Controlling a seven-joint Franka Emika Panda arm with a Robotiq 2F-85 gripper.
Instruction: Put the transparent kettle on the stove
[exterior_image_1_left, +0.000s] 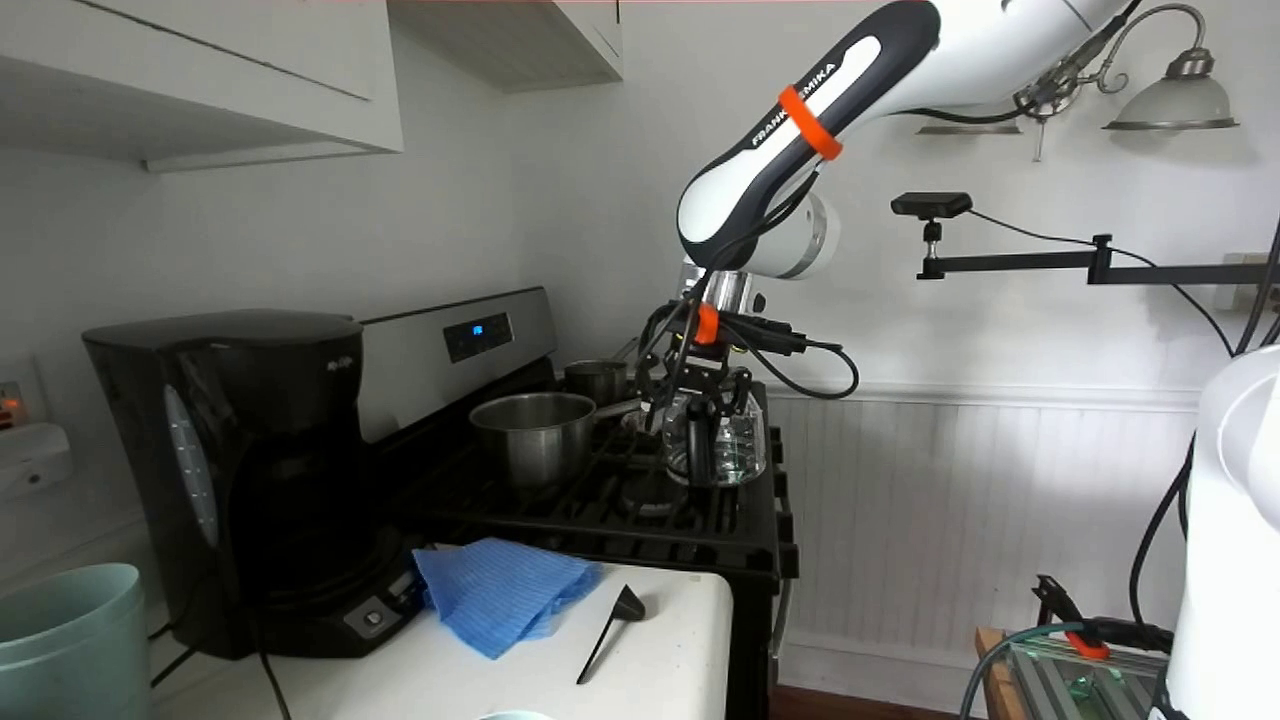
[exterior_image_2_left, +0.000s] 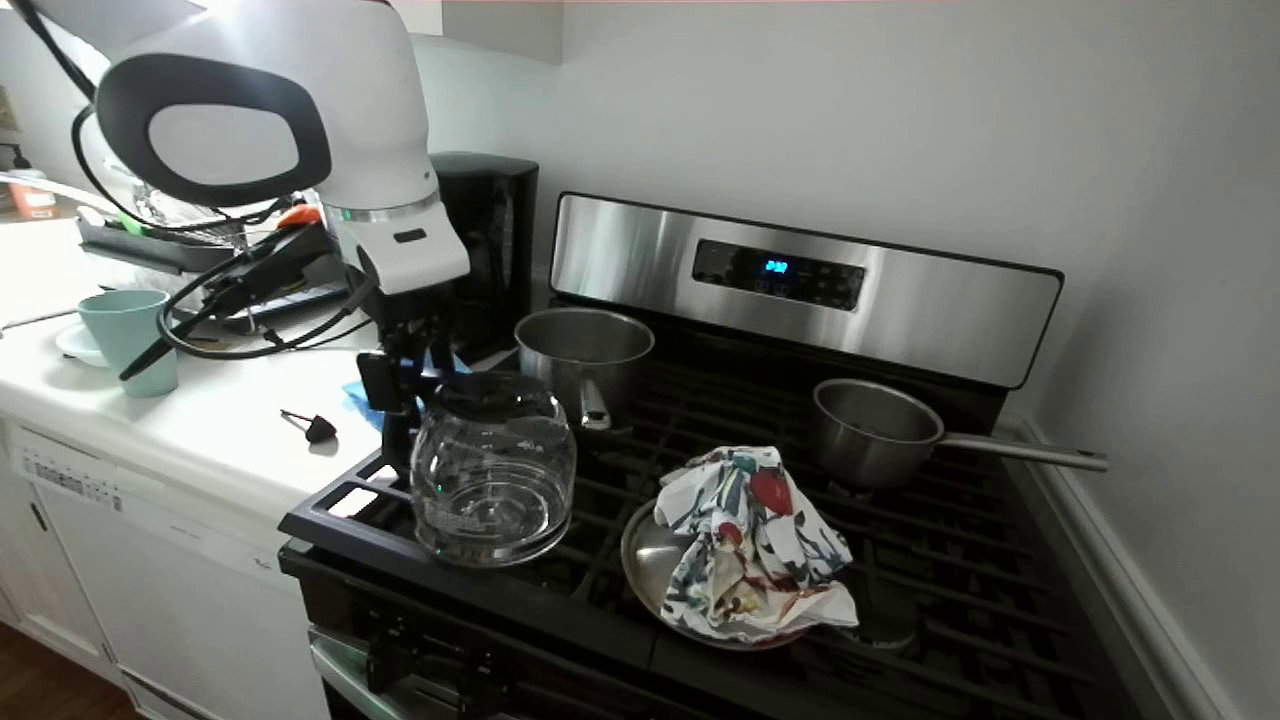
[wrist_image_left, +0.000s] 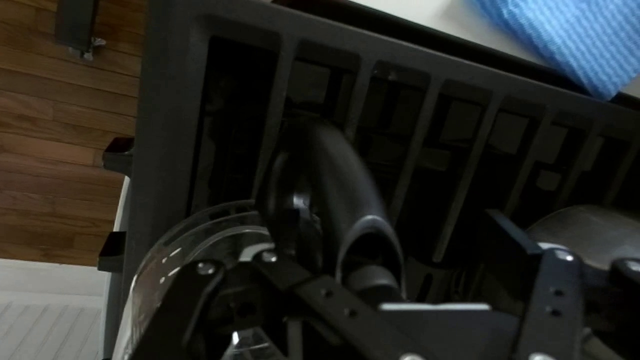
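One clear glass, round-bellied kettle (exterior_image_2_left: 492, 490) stands on the black, silver-backed stove (exterior_image_2_left: 960, 570); the black tool (exterior_image_2_left: 413, 377), jaws apart, hangs at the kettle's dark curved handle (wrist_image_left: 345, 185).

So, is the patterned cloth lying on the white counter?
No, in an exterior view the patterned cloth is draped over a metal pan on the stove.

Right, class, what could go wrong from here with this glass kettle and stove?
The transparent kettle is near the front edge of the stove, so a knock might topple it.
The gripper looks open around the handle; a careless withdrawal could drag the kettle.
The patterned cloth over the stove could scorch if heated.
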